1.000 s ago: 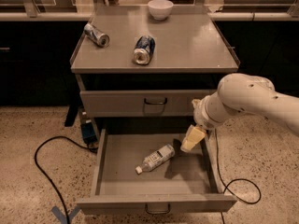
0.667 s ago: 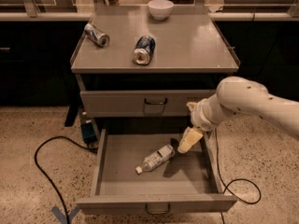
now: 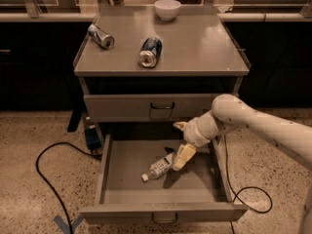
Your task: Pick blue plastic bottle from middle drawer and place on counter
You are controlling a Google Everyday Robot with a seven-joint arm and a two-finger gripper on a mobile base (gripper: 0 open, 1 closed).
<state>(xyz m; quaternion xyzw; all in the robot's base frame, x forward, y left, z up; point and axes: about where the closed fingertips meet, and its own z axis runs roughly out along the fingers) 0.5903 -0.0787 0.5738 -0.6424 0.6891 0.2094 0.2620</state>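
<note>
The blue plastic bottle (image 3: 159, 167) lies on its side on the floor of the open middle drawer (image 3: 126, 184), its white cap pointing to the front left. My gripper (image 3: 181, 156) hangs down into the drawer from the right, right beside the bottle's right end. The pale finger (image 3: 183, 156) stands next to the bottle's base. The grey counter (image 3: 195, 43) is the cabinet's top, above the drawers.
Two dented soda cans (image 3: 101, 36) (image 3: 149, 51) lie on the counter's left half, and a white bowl (image 3: 167, 9) stands at its back edge. A shut drawer front (image 3: 151, 106) sits above the open one. Black cables (image 3: 53, 179) run over the floor on both sides.
My arm has moved left and lower into the drawer, bringing the gripper up against the bottle's right end. The bottle has not moved.
</note>
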